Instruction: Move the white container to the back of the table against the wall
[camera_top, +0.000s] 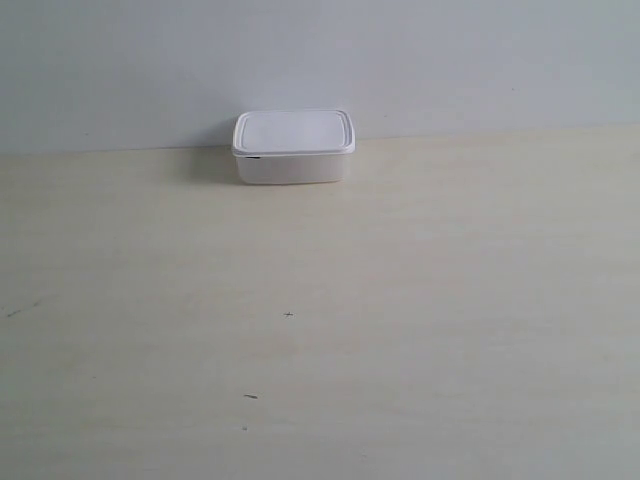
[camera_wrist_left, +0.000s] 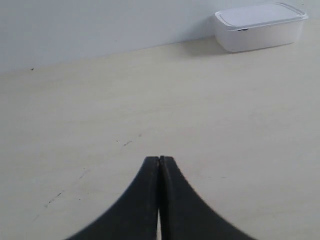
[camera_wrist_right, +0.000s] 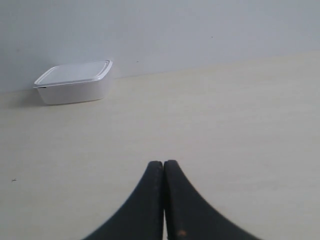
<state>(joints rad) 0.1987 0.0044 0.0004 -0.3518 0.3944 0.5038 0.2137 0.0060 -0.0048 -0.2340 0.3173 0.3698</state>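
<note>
- At the exterior view's left, bare table (camera_top: 110, 260) is seen, marked by a faint dark scratch (camera_top: 20, 312) close to the view's edge.
- The white container (camera_top: 293, 147) is placed a little left of centre, at the table's far edge where the wall (camera_top: 450, 60) rises.
- It is set upright with its lid (camera_top: 294, 131) on top. Its long axis is laid parallel to the wall, with one long side turned to the front.
- Its rear is lined up with the seam of table and wall, but whether the two touch cannot be told.
- Tiny dark specks (camera_top: 288, 315) are scattered in front, well apart from the container.
- To the right, open table is spread along the wall.
- The left tool (camera_wrist_left: 159, 159) is clenched on nothing, fingertips pressed together, over bare table well apart from the container.
- The right tool (camera_wrist_right: 163, 162) is likewise clenched and empty, well apart from the container.
</note>
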